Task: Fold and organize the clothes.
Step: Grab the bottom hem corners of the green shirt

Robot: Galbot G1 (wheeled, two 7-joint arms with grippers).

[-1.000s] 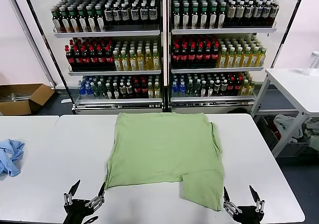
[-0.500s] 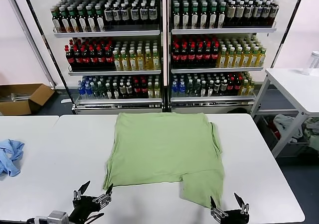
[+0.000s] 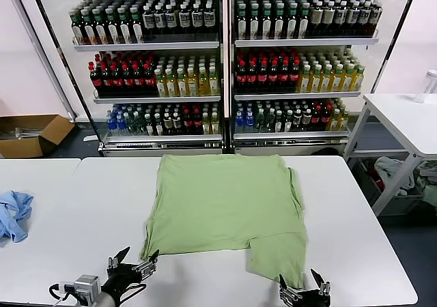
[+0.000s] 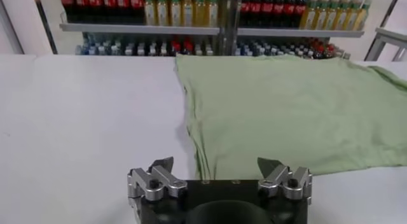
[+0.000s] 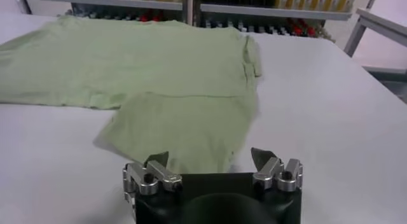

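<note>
Both tools have closed in on the shirt [image 3: 229, 208], spread flat on the white surface [image 3: 75, 218]: the left tool [image 3: 132, 265] now sits just short of the near left hem corner, the right tool [image 3: 301, 288] at the tip of the near right flap. Each is wide open and empty. A two-handed pinch for the next fold looks imminent.
</note>
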